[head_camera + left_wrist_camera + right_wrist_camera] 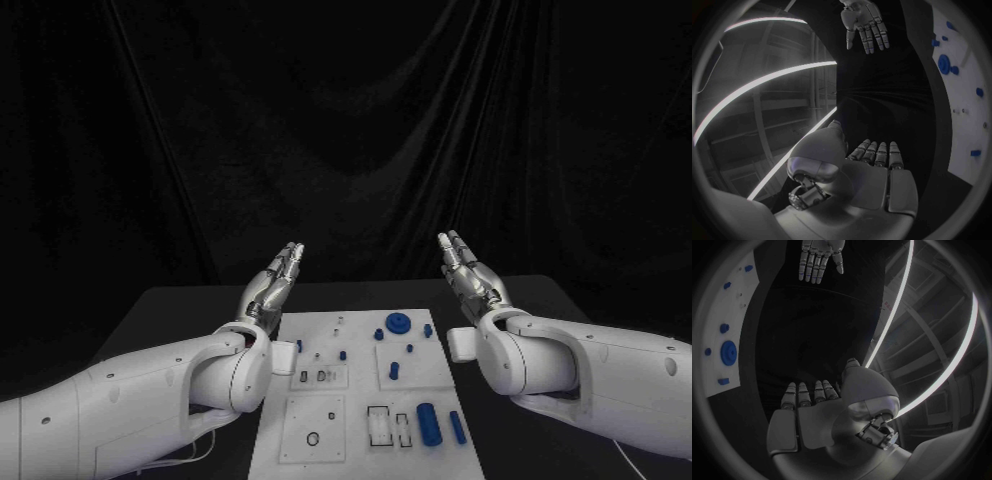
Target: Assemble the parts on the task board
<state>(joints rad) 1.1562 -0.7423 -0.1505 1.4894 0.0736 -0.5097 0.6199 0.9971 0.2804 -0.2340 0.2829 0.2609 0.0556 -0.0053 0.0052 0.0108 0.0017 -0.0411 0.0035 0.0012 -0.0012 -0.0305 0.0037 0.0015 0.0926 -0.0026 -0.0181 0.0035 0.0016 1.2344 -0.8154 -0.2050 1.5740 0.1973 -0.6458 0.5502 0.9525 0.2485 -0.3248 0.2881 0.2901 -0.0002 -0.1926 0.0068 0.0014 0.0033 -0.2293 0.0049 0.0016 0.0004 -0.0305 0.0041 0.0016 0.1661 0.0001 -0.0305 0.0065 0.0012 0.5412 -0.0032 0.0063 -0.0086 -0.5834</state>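
Note:
The white task board (364, 395) lies in the middle of the black table, with small blue parts on it: a round gear-like part (397, 322) near its far edge, a thick cylinder (428, 422) and a slimmer rod (457, 427) near its front right. My left hand (274, 279) is raised above the board's far left corner, fingers straight and together, holding nothing. My right hand (469, 268) mirrors it above the far right corner, palm inward, also empty. The left wrist view shows my left hand (876, 170) with the right hand (865, 22) opposite; the right wrist view shows my right hand (811, 412) facing the left hand (820, 257).
The board (967, 100) carries several empty slots and rectangular recesses (378, 424) toward its front. Bare black table (180, 320) flanks the board on both sides. A black curtain hangs behind the table.

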